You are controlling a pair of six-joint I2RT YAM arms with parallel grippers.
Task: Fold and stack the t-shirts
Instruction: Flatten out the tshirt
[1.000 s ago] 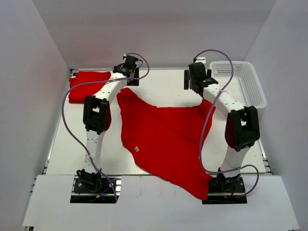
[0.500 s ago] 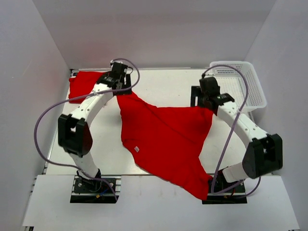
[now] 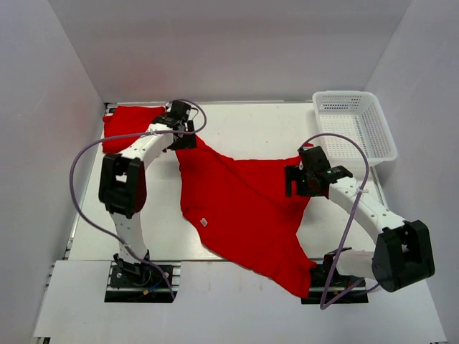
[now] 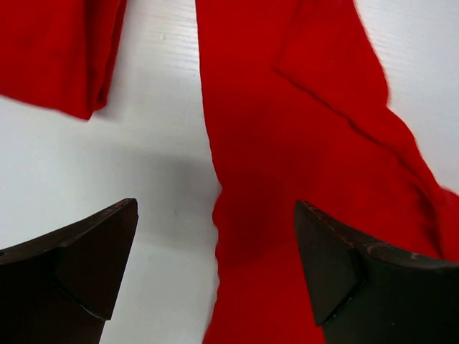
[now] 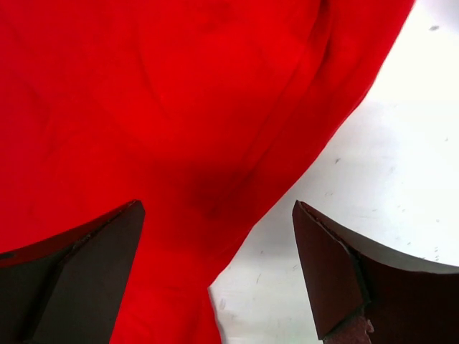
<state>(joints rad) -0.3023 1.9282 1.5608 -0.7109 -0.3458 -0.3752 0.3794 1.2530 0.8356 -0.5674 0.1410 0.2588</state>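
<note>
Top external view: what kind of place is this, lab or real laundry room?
Probably a lab robot cell, not a home: bare white walls box in a white table holding a spread red t-shirt, a folded red t-shirt and a white basket.

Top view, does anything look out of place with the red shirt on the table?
Yes. The unfolded red shirt lies skewed across the table, its near corner spilling over the front edge beside the right arm's base. The folded shirt at far left looks tidy.
</note>
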